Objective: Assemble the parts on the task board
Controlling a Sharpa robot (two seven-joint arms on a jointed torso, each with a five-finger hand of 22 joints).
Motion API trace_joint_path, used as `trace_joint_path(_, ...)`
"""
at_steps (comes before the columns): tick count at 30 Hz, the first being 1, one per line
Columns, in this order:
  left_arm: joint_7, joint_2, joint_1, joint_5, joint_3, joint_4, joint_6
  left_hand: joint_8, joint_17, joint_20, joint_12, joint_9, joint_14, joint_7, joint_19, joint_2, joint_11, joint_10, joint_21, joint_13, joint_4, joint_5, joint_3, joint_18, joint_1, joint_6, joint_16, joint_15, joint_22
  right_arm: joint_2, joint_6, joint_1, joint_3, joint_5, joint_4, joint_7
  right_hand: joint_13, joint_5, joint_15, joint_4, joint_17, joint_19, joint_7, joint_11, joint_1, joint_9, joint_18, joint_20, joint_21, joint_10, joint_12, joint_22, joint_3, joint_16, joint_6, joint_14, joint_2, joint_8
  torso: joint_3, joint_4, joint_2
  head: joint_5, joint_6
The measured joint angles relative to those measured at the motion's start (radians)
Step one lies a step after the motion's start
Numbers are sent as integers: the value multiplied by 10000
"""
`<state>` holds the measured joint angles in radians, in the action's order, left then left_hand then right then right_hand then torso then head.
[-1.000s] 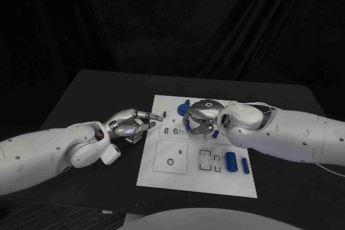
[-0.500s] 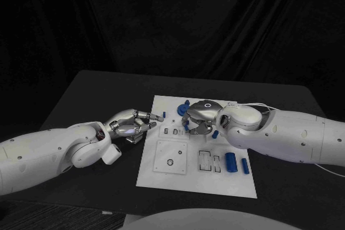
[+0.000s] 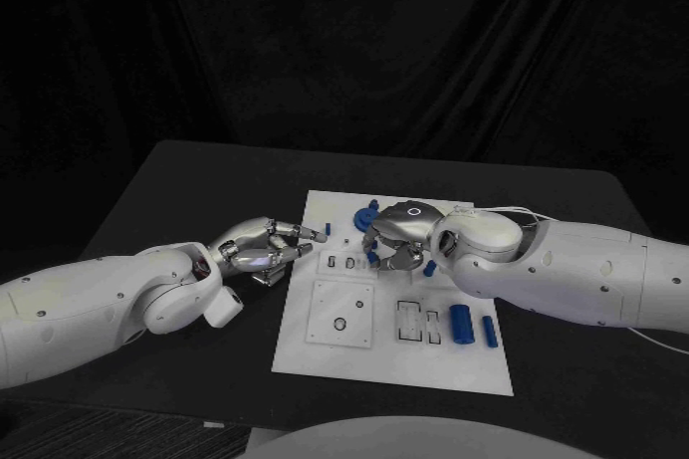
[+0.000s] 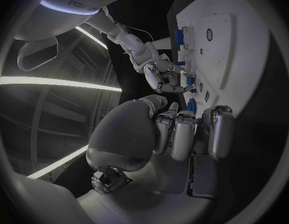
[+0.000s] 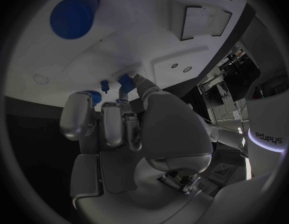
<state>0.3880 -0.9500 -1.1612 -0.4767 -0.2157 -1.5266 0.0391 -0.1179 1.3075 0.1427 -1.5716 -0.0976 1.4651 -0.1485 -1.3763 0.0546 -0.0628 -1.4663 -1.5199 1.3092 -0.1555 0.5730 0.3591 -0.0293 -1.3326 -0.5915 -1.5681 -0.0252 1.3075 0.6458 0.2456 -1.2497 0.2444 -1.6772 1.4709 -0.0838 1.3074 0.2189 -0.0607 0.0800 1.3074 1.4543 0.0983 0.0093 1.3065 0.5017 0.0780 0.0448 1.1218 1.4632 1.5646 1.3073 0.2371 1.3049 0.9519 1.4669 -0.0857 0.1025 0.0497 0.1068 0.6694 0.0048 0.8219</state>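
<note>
Right hand (image 3: 398, 242) has crept slightly left over the far middle of the task board (image 3: 387, 364); left hand (image 3: 266, 250) hasn't moved. Right hand pinches a small blue part (image 5: 125, 81) at its fingertips, just above the board. Left hand sits fingers curled in, holding nothing, at the board's left edge. Two blue cylinders (image 3: 461, 323) lie near right.
</note>
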Motion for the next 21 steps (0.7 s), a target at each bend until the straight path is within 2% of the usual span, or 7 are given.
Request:
trace_joint_path(2, -2, 6, 0, 0, 0, 3, 3, 0, 0, 0, 0, 0, 0, 0, 0, 0, 0, 0, 0, 0, 0, 0, 0, -1, 0, 0, 0, 0, 0, 0, 0, 0, 0, 0, 0, 0, 0, 112, 0, 0, 0, 0, 0, 0, 0, -38, 0, 0, 0, 0, 0, 0, 0, 0, 0, 0, 0, 0, 0, 0, 2, 0, 4)
trace_joint_path(6, -7, 14, 0, 0, 0, 7, 9, 0, 0, 0, 0, 0, 0, 1, 0, 0, 0, 0, 0, 0, 0, 0, 0, 0, 0, 0, 0, 0, 0, 0, 1, 1, 0, -1, -2, 4, 0, 1136, 0, -104, 0, 0, -68, 0, 88, -97, 1, 0, 0, 0, 0, 7, 46, 0, 341, 0, 86, 111, 1, -3, 4, 0, 24)
trace_joint_path(10, -16, 28, 0, 0, 0, 14, 16, 0, 0, 0, 0, 1, 0, 0, 0, 0, 0, 0, 0, 0, 0, 0, 0, -1, 0, 0, 0, 0, -1, -2, 37, 1, 0, -2, -2, 35, 0, 1686, 0, -196, 0, 0, -110, -58, 126, -97, 1, 0, 0, 58, 0, 8, 111, 0, 545, 0, 121, 271, 2, -5, 5, 0, 29)
trace_joint_path(15, -42, 65, 0, 0, 0, 27, 29, 0, 0, 0, 0, 1, 0, 0, 0, 0, 0, 0, 0, 0, -1, 0, 0, -1, 0, 0, 0, 0, 0, 16, 209, 2, 0, -2, 60, 108, -1, 1832, -3, -200, 0, 0, -81, -95, 179, -88, 0, 0, 0, 21, 0, 7, 109, 0, 583, -3, 148, 368, 5, -5, 8, 23, 30)
trace_joint_path(21, -152, 167, 0, 0, 0, 61, 65, 0, -1, -37, 0, 2, 0, 0, 37, 0, 0, 0, 0, 0, -1, 0, 0, 0, 0, 0, 0, 0, -1, 117, 872, 3, 0, -4, 247, 314, -1, 1752, -73, -211, 0, 0, -26, -95, 192, -88, 0, 0, -22, 21, 0, 6, 97, 0, 640, 1, 160, 434, 5, -4, 7, 76, -14)
